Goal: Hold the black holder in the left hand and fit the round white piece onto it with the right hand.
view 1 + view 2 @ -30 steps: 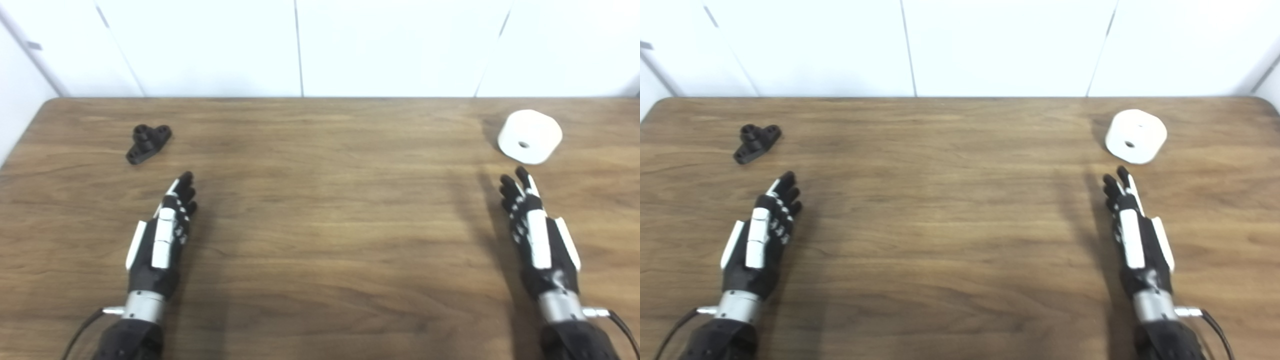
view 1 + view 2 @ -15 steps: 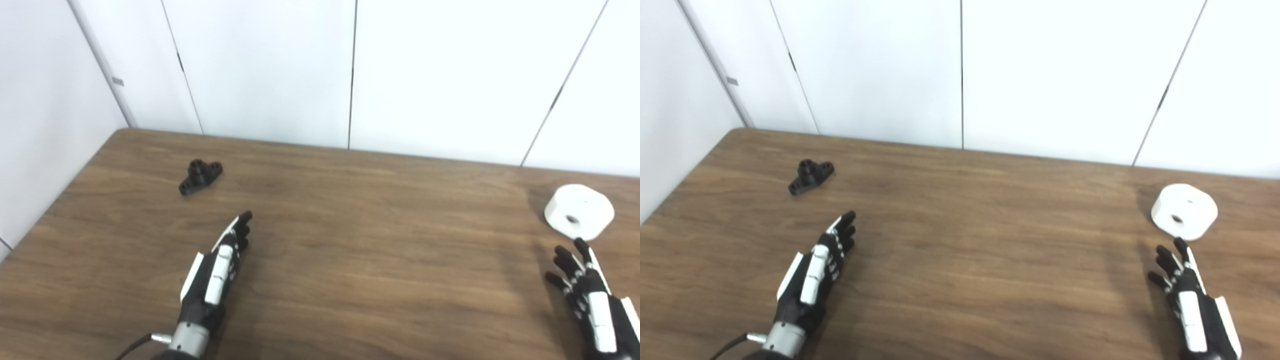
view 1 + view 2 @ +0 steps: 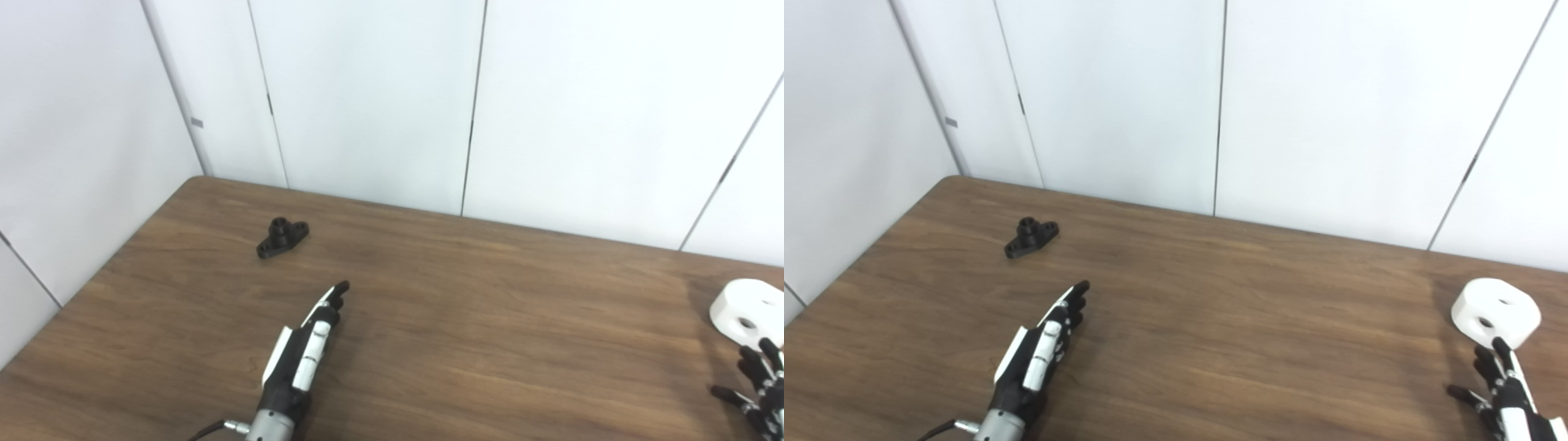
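Black holder (image 3: 1031, 237) lies on the wooden table (image 3: 1225, 318) near its far-left corner — untouched. Round white piece (image 3: 1494, 312) sits far right. Left hand (image 3: 1038, 355) and right hand (image 3: 1503, 392) — both empty, fingers extended.

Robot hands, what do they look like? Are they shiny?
The left hand is black with white plates along its back and fingers, a shiny silver ring at the wrist, and a thin dark cable beside it. The right hand has the same black and white colours; its wrist is out of view.
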Controlling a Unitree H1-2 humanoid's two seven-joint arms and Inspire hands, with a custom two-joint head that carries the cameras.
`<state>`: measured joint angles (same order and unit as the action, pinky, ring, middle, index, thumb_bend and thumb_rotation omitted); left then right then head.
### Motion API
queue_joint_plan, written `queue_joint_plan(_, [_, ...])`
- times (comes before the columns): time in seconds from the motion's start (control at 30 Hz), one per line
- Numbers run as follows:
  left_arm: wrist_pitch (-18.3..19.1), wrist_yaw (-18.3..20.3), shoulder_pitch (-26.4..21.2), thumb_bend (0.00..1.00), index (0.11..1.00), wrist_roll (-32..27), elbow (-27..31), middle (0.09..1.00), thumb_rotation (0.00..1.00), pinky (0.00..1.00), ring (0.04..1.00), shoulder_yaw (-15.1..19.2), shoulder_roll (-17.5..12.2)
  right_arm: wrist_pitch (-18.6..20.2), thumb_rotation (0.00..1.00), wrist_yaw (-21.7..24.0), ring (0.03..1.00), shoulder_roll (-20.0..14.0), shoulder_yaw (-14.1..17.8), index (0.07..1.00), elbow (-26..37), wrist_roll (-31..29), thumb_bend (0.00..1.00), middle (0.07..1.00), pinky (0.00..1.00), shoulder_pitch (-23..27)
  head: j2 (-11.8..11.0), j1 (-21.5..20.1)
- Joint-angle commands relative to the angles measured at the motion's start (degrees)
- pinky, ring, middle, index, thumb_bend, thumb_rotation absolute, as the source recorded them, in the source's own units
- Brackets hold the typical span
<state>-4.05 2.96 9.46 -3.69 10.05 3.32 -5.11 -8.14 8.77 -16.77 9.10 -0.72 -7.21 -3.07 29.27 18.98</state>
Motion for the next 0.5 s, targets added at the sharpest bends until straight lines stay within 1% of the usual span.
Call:
queue_joint_plan(0.0, [-0.56, -0.46, -0.61, 0.54, 0.954, 0.68, -0.49, 1.0, 0.98, 1.0, 1.0, -0.65, 1.35, -1.04, 1.0, 0.07, 0.983, 0.76, -0.14, 1.0, -3.32, -0.51, 0.56, 0.962, 1.0, -1.84, 0.06, -0.35])
queue_joint_plan(0.03, [-0.37, -0.67, -0.67, 0.53, 0.951, 0.67, -0.45, 1.0, 0.95, 1.0, 1.0, -0.66, 1.4, -0.53, 1.0, -0.17, 0.981, 0.75, -0.1, 1.0, -3.21, -0.19, 0.57, 0.956, 1.0, -1.81, 0.06, -0.35])
queue_joint_plan(0.07, [-0.05, -0.82, -0.72, 0.53, 0.951, 1.03, -0.43, 1.0, 0.94, 1.0, 1.0, -0.74, 1.24, -0.17, 1.0, -0.42, 0.982, 0.72, -0.09, 1.0, -3.1, 0.24, 0.57, 0.956, 1.0, -1.82, 0.12, -0.51])
queue_joint_plan(0.1, [0.03, -1.02, -0.75, 0.54, 0.951, 1.8, -0.41, 1.0, 0.91, 1.0, 1.0, -0.86, 0.98, -0.02, 1.0, -0.54, 0.979, 0.67, -0.06, 1.0, -3.13, 0.49, 0.57, 0.952, 1.0, -1.81, 0.12, -0.51])
queue_joint_plan(0.17, [-0.09, -1.73, -0.76, 0.52, 0.957, 3.98, -0.07, 1.0, 0.85, 1.0, 1.0, -1.03, 0.55, -0.27, 1.0, -0.61, 0.98, 0.52, 0.0, 1.0, -3.58, 0.88, 0.57, 0.949, 1.0, -1.72, 0.12, -0.51])
queue_joint_plan(0.23, [1.1, -3.53, -0.76, 0.51, 0.959, 8.94, 1.37, 1.0, 0.74, 0.99, 1.0, -1.05, 0.21, -0.32, 1.0, -0.47, 0.977, 0.53, 0.21, 1.0, -4.1, 0.51, 0.56, 0.95, 1.0, -1.57, 0.1, -1.16])
queue_joint_plan(0.27, [1.85, -4.48, -0.72, 0.51, 0.954, 11.57, 2.38, 0.993, 0.69, 0.97, 0.993, -1.03, 0.05, -0.13, 1.0, -0.36, 0.976, 0.58, 0.29, 1.0, -4.14, 0.22, 0.56, 0.95, 1.0, -1.52, 0.16, -1.36])
queue_joint_plan(0.3, [2.81, -5.16, -0.76, 0.52, 0.944, 13.92, 3.8, 0.978, 0.61, 0.94, 0.975, -0.96, -0.16, 0.05, 1.0, -0.4, 0.976, 0.69, 0.37, 1.0, -4.07, 0.14, 0.56, 0.952, 1.0, -1.48, 0.18, -1.45])
queue_joint_plan(0.4, [5.69, -6.24, -1.81, 0.57, 0.934, 19.2, 7.72, 0.972, 0.38, 0.9, 0.96, -0.12, -1.02, 0.26, 1.0, -0.6, 0.964, 0.94, 0.46, 1.0, -4.03, 0.31, 0.56, 0.946, 1.0, -1.39, 0.12, -1.64])
queue_joint_plan(0.43, [6.51, -6.39, -2.16, 0.59, 0.926, 20.16, 8.5, 0.965, 0.34, 0.89, 0.952, 0.15, -1.22, 0.33, 1.0, -0.59, 0.965, 0.95, 0.43, 1.0, -4.05, 0.39, 0.57, 0.945, 1.0, -1.38, 0.12, -1.64])
queue_joint_plan(0.47, [8.62, -6.32, -3.07, 0.6, 0.921, 21.53, 9.93, 0.962, 0.32, 0.89, 0.948, 0.84, -1.78, 0.5, 1.0, -0.71, 0.965, 1.04, 0.41, 1.0, -3.92, 0.54, 0.57, 0.945, 1.0, -1.41, 0.08, -1.74])
